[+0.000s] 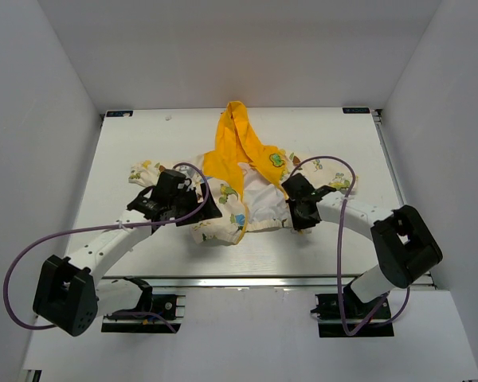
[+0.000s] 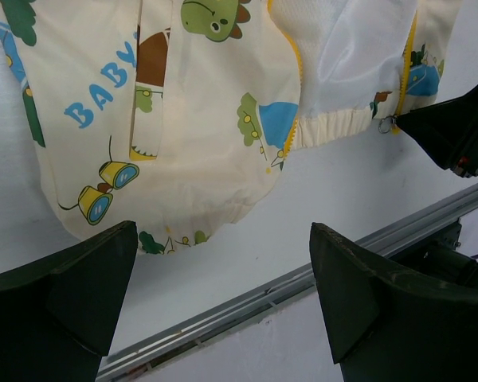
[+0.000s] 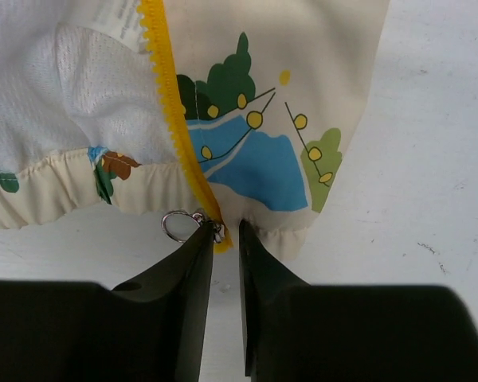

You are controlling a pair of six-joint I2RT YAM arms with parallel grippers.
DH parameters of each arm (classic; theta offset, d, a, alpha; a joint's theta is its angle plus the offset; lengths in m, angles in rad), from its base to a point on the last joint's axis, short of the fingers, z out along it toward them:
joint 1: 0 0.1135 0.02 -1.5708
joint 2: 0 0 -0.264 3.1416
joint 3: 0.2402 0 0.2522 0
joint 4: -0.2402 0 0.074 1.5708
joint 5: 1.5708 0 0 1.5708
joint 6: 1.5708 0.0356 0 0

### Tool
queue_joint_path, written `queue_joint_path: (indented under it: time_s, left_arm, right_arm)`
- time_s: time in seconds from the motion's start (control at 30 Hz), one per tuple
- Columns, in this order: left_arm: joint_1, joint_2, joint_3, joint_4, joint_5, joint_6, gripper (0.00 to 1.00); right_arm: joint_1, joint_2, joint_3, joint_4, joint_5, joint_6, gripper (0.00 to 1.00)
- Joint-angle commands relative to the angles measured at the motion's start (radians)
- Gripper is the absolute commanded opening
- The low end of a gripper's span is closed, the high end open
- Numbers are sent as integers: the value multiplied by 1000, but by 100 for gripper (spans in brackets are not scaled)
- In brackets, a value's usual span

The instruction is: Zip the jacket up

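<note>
The jacket (image 1: 251, 191) lies open on the white table, cream with cartoon prints, its yellow hood (image 1: 237, 135) toward the back. My right gripper (image 3: 225, 235) is at the bottom hem. Its jaws are drawn to a thin slit, with the lower end of the yellow zipper (image 3: 171, 103) between the tips. The left fingertip (image 3: 205, 239) touches the metal pull ring (image 3: 175, 225). My left gripper (image 2: 223, 263) hangs wide open over the jacket's (image 2: 199, 119) other front panel, with nothing between its fingers. The right gripper (image 2: 454, 131) shows at that view's right edge.
A metal rail (image 1: 263, 280) runs along the table's near edge, seen close in the left wrist view (image 2: 303, 282). White walls enclose the table on three sides. Purple cables (image 1: 32, 247) loop off both arms.
</note>
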Motion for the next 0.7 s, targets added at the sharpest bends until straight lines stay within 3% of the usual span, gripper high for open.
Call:
queue_joint_path:
  time_s: [0.0,0.23,0.4,0.67]
  left_arm:
    - [-5,0,-10,2,-13,12,98]
    - [-5,0,-7,-5,-18,15,98]
    - [-5,0,-11,-5,-18,15,98]
    - [-5,-5,-13,-8,-18,15,98]
  right_arm:
    - [-2,34,-18,23,-3,17,23]
    - [-2,11,-18,21,-61,5,22]
    - [-2,-58,-65,86,-151,-41,30]
    - [0,-8,-72,80,-132,-34,31]
